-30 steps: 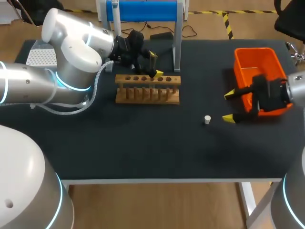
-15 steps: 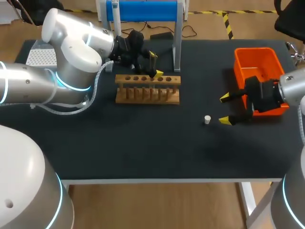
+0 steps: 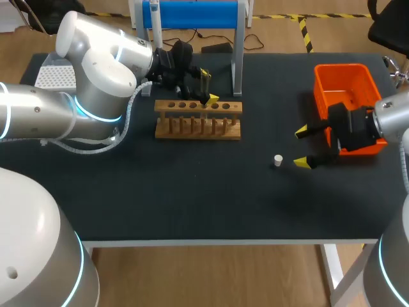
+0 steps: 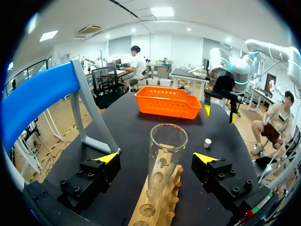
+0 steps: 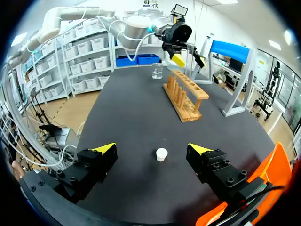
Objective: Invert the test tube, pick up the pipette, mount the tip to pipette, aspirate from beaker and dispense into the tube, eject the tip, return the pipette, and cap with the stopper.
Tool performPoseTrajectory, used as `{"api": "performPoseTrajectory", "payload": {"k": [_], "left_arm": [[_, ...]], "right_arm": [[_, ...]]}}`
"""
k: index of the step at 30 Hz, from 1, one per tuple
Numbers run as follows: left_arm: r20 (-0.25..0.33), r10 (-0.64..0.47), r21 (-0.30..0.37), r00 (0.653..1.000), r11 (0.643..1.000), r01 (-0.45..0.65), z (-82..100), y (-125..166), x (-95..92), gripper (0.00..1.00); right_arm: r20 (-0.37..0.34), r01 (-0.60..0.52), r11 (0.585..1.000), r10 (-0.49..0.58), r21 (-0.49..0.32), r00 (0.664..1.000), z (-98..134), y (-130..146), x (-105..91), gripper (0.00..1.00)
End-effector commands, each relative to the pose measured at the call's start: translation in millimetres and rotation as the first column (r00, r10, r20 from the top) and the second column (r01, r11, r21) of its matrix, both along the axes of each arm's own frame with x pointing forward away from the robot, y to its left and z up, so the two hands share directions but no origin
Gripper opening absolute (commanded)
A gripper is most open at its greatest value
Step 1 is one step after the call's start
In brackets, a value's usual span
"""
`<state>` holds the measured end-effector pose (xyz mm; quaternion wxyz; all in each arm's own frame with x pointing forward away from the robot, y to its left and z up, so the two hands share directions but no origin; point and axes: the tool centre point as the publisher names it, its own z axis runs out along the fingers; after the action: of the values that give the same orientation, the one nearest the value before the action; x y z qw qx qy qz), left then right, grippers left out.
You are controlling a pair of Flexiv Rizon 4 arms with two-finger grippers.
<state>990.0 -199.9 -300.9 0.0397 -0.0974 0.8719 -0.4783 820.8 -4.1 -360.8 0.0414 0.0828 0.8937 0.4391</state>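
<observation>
Step, as judged: capping prep. R hand [image 3: 300,147] spread wide, stopper [image 3: 278,160] just ahead on worktop [image 3: 192,192] — advance, then close. L hand [image 3: 208,86] released around test tube [image 4: 165,157] in rack [image 3: 198,128].

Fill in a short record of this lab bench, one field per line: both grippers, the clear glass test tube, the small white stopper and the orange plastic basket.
left gripper: open, one finger on each side of the tube, neither touching it
clear glass test tube: upright in the light wooden rack, mouth up
right gripper: open, stopper just ahead of it
small white stopper: lying on the black table, not gripped
orange plastic basket: at the table's right end, behind the right gripper
</observation>
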Motion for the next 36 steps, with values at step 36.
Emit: {"api": "performPoseTrajectory", "payload": {"k": [36], "left_arm": [[-0.001,-0.001,0.000,1.000,1.000,0.001,0.1,0.2,0.1,1.00]], "right_arm": [[-0.048,0.128,0.991,-0.130,-0.034,0.990,-49.6,25.6,-0.3,1.00]]}}
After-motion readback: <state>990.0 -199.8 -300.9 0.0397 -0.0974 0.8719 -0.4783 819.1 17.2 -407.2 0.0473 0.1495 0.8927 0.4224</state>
